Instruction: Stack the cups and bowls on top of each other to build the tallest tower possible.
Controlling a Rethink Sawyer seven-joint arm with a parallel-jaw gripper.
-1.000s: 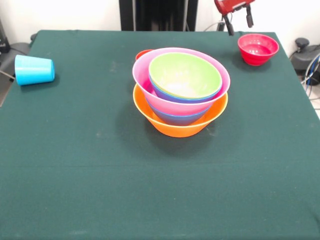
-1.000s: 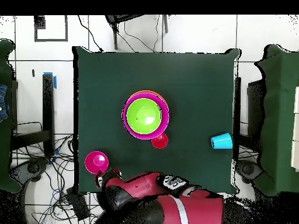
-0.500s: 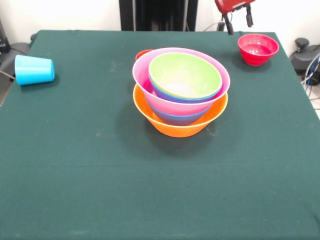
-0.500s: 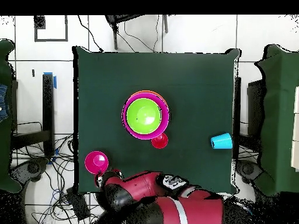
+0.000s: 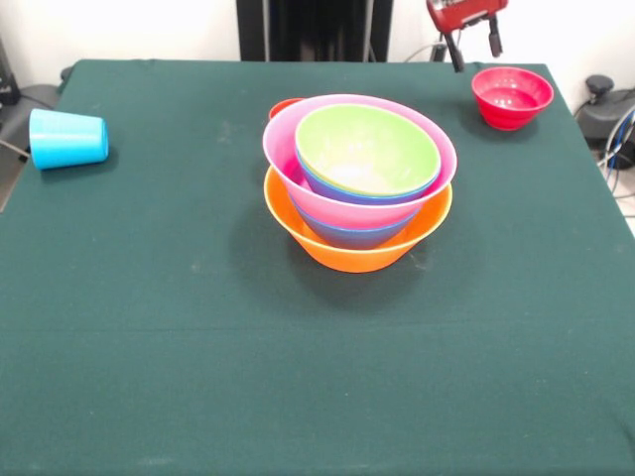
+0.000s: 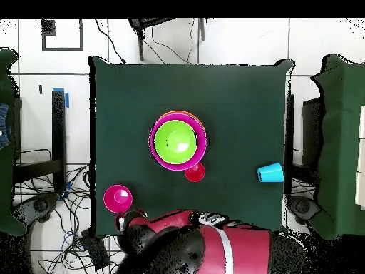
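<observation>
Centrally, lime green bowl (image 5: 367, 149) nested topmost in the tower (image 5: 357, 203); gripper (image 5: 473, 40) fingers apart, empty

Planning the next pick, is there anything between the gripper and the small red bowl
Nothing visible. The gripper hangs open just behind the small red bowl at the table's far corner, with only bare cloth near it. The tower sits in the centre, and the blue cup well off to the side.
</observation>
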